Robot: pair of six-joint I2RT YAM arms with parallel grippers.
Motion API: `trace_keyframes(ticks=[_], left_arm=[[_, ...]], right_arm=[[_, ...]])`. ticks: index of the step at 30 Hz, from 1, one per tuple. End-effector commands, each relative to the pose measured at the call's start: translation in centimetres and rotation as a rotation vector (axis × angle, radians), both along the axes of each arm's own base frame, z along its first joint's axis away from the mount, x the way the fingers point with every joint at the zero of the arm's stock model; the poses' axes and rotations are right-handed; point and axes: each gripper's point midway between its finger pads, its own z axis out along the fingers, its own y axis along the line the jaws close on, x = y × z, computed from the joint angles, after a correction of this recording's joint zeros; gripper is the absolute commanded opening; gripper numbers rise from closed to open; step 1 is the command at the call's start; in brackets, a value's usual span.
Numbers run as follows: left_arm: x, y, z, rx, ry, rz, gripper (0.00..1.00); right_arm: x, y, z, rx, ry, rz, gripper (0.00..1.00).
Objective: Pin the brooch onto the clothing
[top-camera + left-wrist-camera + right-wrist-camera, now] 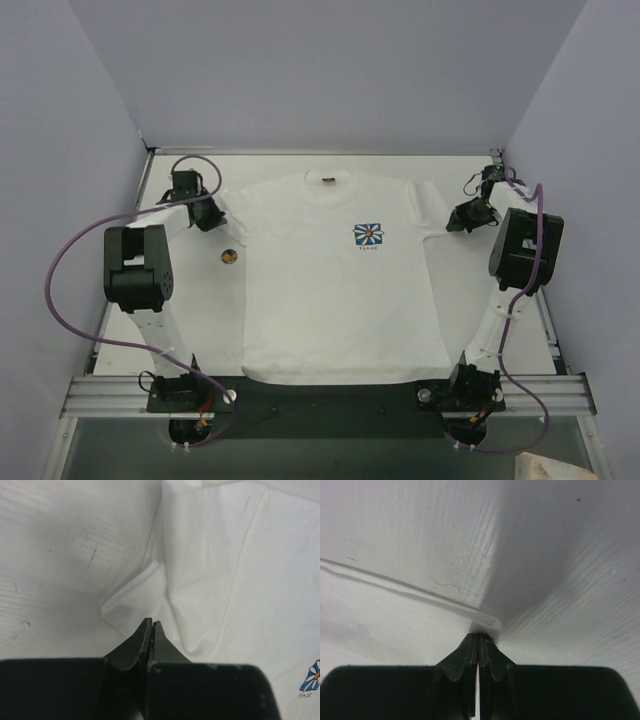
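2 elbows-up arms flanking T-shirt (330,290), left gripper (151,624) and right gripper (479,636) tight together

Pale lavender walls (320,70) enclose the white desk (215,320) on three sides; a silver metal rail (100,398) runs along its near edge. Light is soft, even.

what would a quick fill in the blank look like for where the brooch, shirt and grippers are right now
1. The left gripper and the right gripper are both ___.
2. The brooch lies on the table beside the T-shirt, nearer the ___ gripper.
3. The flower print on the T-shirt's chest is blue and ___.

Missing words: shut; left; white
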Motion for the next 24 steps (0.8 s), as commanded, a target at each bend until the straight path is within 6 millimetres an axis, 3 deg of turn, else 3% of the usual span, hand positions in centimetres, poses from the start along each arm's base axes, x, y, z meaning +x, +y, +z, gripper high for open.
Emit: trace_keyframes(ticks=[1, 5, 12, 18, 24], left_arm=[[2.8, -0.8, 0.7, 0.010, -0.050, -0.021, 0.00], [2.5, -0.7, -1.6, 0.014, 0.043, -0.017, 0.00], [0.4, 0.7, -3.6, 0.032, 0.118, 0.015, 0.00], [-1.1, 2.5, -3.4, 0.061, 0.140, 0.055, 0.00], [-2.2, 3.7, -2.0, 0.099, 0.120, 0.090, 0.00]], right_arm=[[-0.5, 0.0, 1.6, 0.015, -0.012, -0.007, 0.00], [-0.4, -0.3, 1.8, 0.028, -0.017, -0.023, 0.00], [-0.9, -1.9, 2.4, 0.023, -0.028, -0.084, 0.00], [-1.6, -3.2, 2.6, 0.016, -0.035, -0.117, 0.00], [-2.2, -3.0, 2.1, 0.032, -0.027, -0.122, 0.00]])
